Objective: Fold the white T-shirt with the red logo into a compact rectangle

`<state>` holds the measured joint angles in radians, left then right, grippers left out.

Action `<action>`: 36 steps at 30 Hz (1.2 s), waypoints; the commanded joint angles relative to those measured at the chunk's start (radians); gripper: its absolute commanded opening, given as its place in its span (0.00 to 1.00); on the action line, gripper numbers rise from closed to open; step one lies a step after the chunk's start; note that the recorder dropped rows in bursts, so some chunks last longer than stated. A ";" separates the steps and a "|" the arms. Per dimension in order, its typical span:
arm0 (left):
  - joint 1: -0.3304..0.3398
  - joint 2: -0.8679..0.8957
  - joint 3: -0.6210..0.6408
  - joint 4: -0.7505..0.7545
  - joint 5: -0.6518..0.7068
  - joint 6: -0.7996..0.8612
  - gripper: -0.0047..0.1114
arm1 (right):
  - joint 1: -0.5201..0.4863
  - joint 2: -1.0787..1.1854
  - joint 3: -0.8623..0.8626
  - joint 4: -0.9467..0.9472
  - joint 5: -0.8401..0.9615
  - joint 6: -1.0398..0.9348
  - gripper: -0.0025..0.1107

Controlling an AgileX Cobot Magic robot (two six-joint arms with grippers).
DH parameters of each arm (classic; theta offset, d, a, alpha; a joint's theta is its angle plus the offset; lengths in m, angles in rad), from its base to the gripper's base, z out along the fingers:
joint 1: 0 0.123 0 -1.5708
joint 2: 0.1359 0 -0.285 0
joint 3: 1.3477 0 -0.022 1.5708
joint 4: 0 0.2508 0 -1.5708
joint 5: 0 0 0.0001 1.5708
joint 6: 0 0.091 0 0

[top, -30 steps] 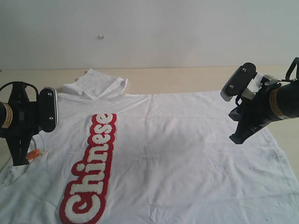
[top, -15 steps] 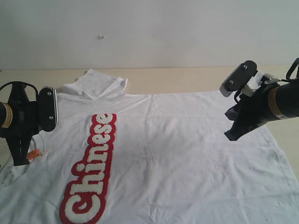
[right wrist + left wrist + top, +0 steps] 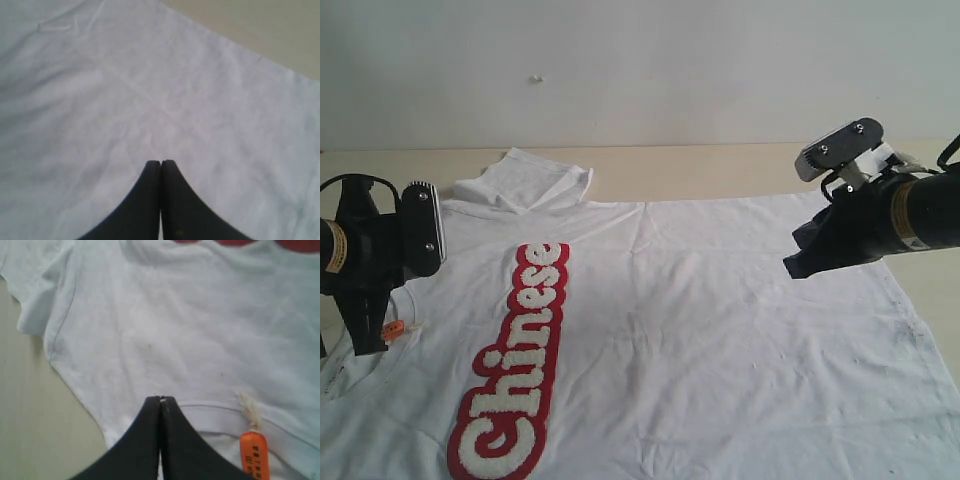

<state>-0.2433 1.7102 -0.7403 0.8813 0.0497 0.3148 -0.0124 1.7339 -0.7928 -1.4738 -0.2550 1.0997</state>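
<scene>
While the white short-sleeved cotton T-shirt (image 3: 720, 330) lies spread flat on the pale wooden table (image 3: 720, 165), its bubbly red logo strip (image 3: 515, 370) with fuzzy white letters runs down the left half of the exterior view. The black left gripper (image 3: 160, 400) hangs over the collar edge, jaws pressed together on nothing, just beside the small orange neck tag (image 3: 254, 455). The black right gripper (image 3: 161, 162) hovers above plain fabric near the shirt's right edge, jaws likewise pressed together and empty.
</scene>
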 commanded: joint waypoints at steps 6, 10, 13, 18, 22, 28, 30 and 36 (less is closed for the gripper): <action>0.003 0.000 -0.003 -0.011 -0.003 -0.010 0.04 | 0.001 -0.003 -0.011 0.868 -0.010 0.004 0.02; 0.003 0.000 -0.003 -0.011 -0.003 -0.010 0.04 | 0.001 -0.003 -0.011 1.038 -0.010 0.004 0.02; 0.003 0.000 -0.003 -0.010 -0.005 -0.010 0.04 | 0.001 -0.003 -0.011 1.038 -0.010 0.004 0.02; 0.003 0.000 -0.003 -0.010 -0.007 -0.010 0.04 | 0.001 -0.003 -0.011 1.038 -0.010 0.004 0.02; 0.003 0.000 -0.003 -0.010 -0.007 -0.010 0.04 | 0.001 -0.003 -0.011 1.007 -0.010 -0.015 0.02; 0.003 0.000 -0.003 -0.009 -0.007 -0.010 0.04 | 0.001 -0.003 -0.013 0.711 -0.061 -0.259 0.02; 0.003 0.000 -0.003 -0.009 -0.007 -0.010 0.04 | 0.001 -0.003 -0.013 0.687 -0.071 -0.236 0.02; 0.003 0.000 -0.003 -0.008 -0.017 -0.010 0.04 | 0.001 -0.003 -0.018 0.687 -0.088 -0.242 0.02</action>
<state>-0.2433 1.7102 -0.7403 0.8771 0.0472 0.3148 -0.0124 1.7339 -0.8011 -0.7742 -0.3196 0.8800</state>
